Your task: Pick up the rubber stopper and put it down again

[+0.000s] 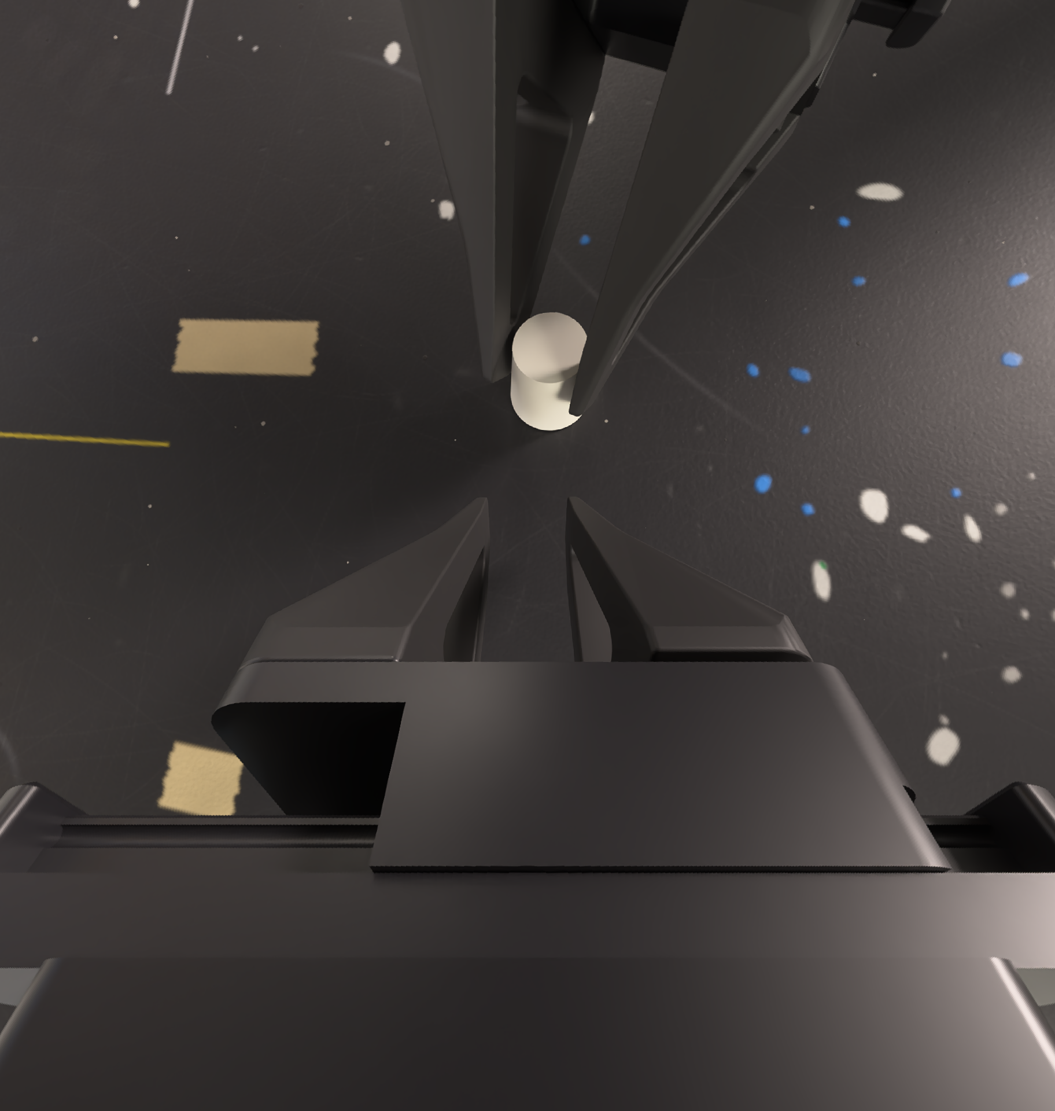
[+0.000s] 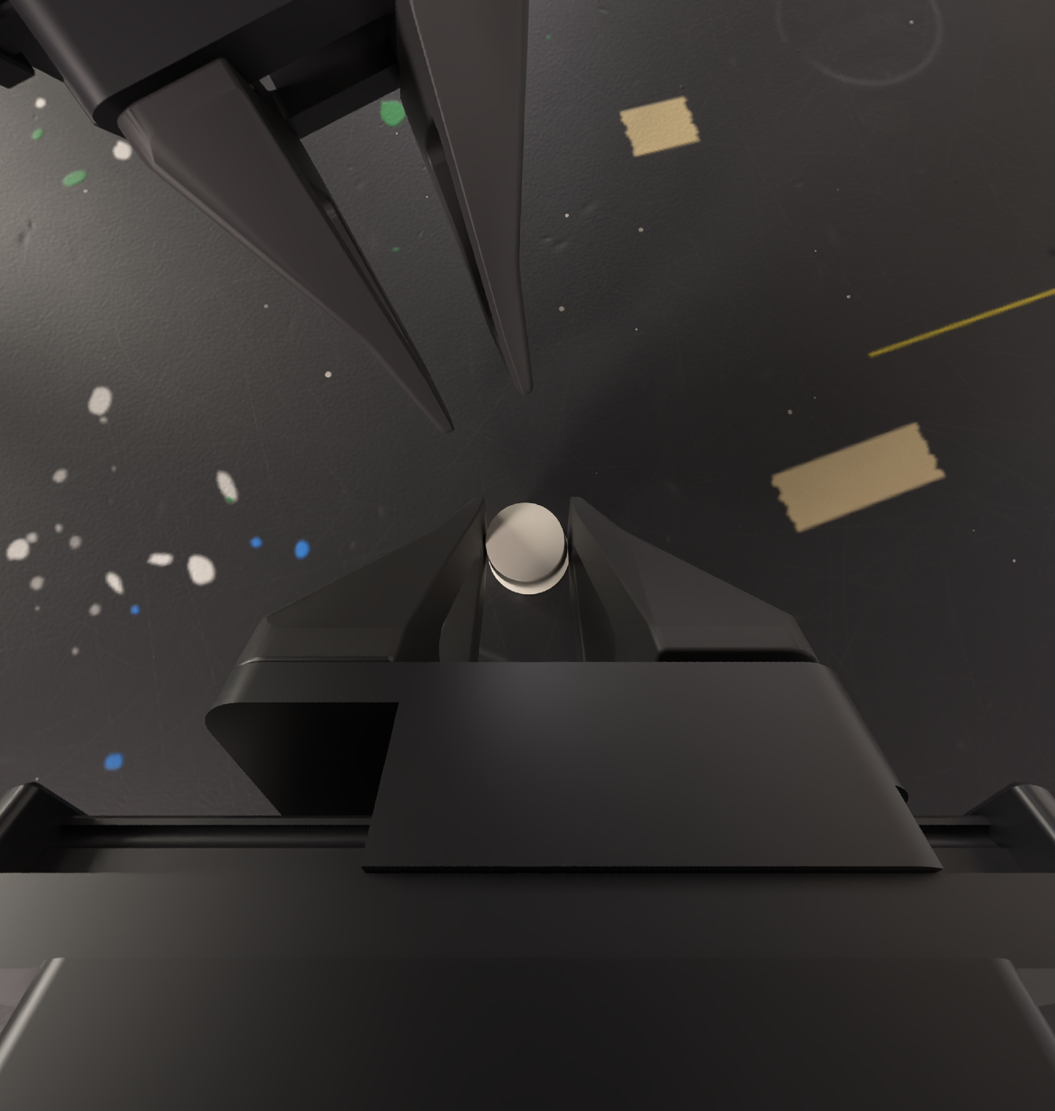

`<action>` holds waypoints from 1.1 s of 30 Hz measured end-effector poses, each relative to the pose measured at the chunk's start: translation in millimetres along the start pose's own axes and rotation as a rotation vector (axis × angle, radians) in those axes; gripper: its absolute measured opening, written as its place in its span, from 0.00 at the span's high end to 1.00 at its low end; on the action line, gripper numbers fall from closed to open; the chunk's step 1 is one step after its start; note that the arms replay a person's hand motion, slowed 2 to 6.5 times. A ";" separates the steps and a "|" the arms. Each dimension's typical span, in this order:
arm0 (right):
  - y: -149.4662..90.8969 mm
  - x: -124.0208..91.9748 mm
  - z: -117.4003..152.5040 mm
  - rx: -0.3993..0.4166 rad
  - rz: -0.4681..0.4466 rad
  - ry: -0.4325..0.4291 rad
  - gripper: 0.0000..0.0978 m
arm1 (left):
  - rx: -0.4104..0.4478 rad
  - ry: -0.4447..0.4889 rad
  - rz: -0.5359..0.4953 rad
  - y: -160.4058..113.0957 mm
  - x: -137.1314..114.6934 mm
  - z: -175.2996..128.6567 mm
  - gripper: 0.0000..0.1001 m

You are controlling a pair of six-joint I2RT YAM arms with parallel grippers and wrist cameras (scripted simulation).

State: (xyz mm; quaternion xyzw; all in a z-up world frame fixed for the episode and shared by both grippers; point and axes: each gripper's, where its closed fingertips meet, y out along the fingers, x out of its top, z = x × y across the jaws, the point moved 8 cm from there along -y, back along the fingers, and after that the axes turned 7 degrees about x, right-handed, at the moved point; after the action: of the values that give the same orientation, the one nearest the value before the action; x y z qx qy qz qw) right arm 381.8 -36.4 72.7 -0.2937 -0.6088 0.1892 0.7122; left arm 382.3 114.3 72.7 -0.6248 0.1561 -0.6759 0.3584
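The rubber stopper [image 1: 546,373] is a small off-white cylinder standing upright on, or just above, the dark table [image 1: 152,210]; I cannot tell which. My right gripper [image 1: 537,394] reaches in from the top of the left wrist view and is shut on the stopper's sides. In the right wrist view the stopper [image 2: 525,547] sits between the right gripper's [image 2: 528,500] fingertips. My left gripper [image 1: 528,502] is empty, its jaws a narrow gap apart, and hovers close beside the stopper. It also shows in the right wrist view [image 2: 489,412].
Tan tape pieces [image 1: 245,347] [image 1: 200,778] [image 2: 855,478] lie flat on the table. White and blue paint spots [image 1: 873,505] and a thin yellow line [image 1: 68,437] mark the surface. The two grippers' fingertips are close together.
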 end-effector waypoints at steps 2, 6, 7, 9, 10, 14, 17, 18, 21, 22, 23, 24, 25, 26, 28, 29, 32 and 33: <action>-0.2 -0.1 0.1 0.003 0.001 -0.010 0.77 | -0.002 0.004 0.000 0.5 0.3 -0.7 0.79; -0.2 -0.1 -0.1 0.009 0.001 -0.017 0.77 | -0.003 0.012 0.001 1.3 1.1 -1.6 0.80; -0.2 -0.1 -0.2 0.010 0.001 -0.018 0.77 | -0.003 0.014 0.002 1.5 1.2 -1.8 0.80; -0.2 -0.1 -0.4 0.013 0.001 -0.020 0.77 | -0.003 0.016 0.003 1.9 1.4 -2.1 0.81; -0.2 -0.1 -0.5 0.014 0.001 -0.021 0.77 | -0.003 0.017 0.004 2.1 1.6 -2.2 0.81; -0.1 0.0 -0.6 0.017 0.002 -0.025 0.77 | -0.004 0.019 0.004 2.6 2.1 -2.8 0.82; 0.0 0.2 -0.8 0.020 0.003 -0.027 0.77 | -0.004 0.021 0.003 2.7 2.4 -2.7 0.83; 0.0 0.2 -0.9 0.021 0.003 -0.027 0.77 | -0.004 0.021 0.003 2.7 2.4 -2.7 0.83; 0.1 0.3 -1.2 0.026 0.004 -0.030 0.77 | -0.004 0.022 0.003 2.8 2.3 -2.8 0.84; 0.1 0.4 -1.3 0.028 0.004 -0.031 0.77 | -0.004 0.022 0.003 2.9 2.2 -2.8 0.84; 0.2 0.4 -1.4 0.029 0.004 -0.033 0.77 | -0.004 0.022 0.003 3.0 2.1 -2.8 0.84; 0.2 0.4 -1.4 0.030 0.005 -0.035 0.77 | -0.004 0.023 0.003 3.0 2.0 -2.9 0.85; 0.2 0.5 -1.4 0.031 0.005 -0.038 0.77 | -0.004 0.023 0.003 3.1 1.9 -2.9 0.85; 0.3 0.5 -1.4 0.032 0.005 -0.041 0.77 | -0.004 0.024 0.003 3.1 1.9 -2.9 0.85; 0.3 0.6 -1.5 0.034 0.005 -0.048 0.77 | -0.004 0.026 0.003 3.1 1.9 -2.9 0.86; 0.3 0.6 -1.5 0.035 0.005 -0.051 0.77 | -0.004 0.028 0.003 3.1 1.9 -2.9 0.86; 0.4 0.7 -1.5 0.037 0.005 -0.061 0.77 | -0.005 0.032 0.002 3.1 1.9 -2.9 0.87; 0.4 0.7 -1.5 0.038 0.005 -0.064 0.77 | -0.005 0.033 0.002 3.1 1.9 -2.9 0.87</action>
State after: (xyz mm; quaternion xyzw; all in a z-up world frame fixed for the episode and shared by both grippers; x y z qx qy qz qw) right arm 383.4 -35.9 72.9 -0.2755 -0.6269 0.2120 0.6973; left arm 380.5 110.2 71.6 -0.6142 0.1642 -0.6854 0.3551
